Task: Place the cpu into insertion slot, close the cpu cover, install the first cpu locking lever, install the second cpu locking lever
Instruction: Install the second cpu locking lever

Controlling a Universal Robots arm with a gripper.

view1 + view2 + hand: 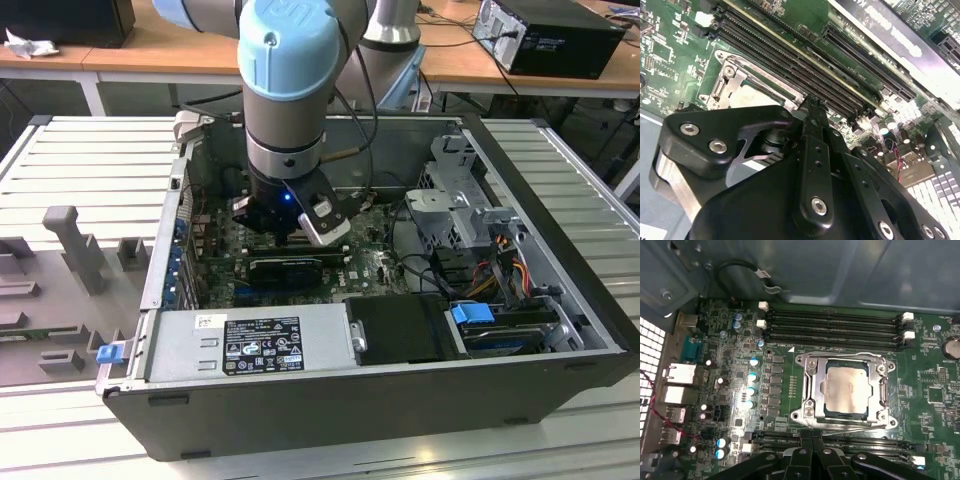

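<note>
Hovering gripper (812,440): fingers drawn together at their tips, nothing held between them; it hangs just above the motherboard, at the edge of the insertion slot next to a bank of memory slots (832,325).

Gripper seen from the room: the gripper (290,235) reaches down inside the open computer case (560,390), toward the exterior view's left of the case middle.

Cpu (847,390): seated flat in the insertion slot (812,385), pale top face up, apart from the fingers.

Cpu cover (846,361): the silvery frame lies down around the chip, its cut-out showing the chip's top.

Locking lever (850,424): a thin metal rod runs along the socket edge nearest the fingers; whether it is latched I cannot tell.

Orientation: the chip is nearly square, so it has no marked long axis; its edges run parallel to the memory slots and the socket frame, with no visible tilt.

Risk, judged: the fingertips sit close to the lever and the neighbouring memory slots; a descent slightly off line could strike the slot housing or slip off the thin rod.

Risk, judged: pressing the frame unevenly could load the chip on one side.

Surroundings: green circuit board (785,347) with capacitors on all sides.
</note>
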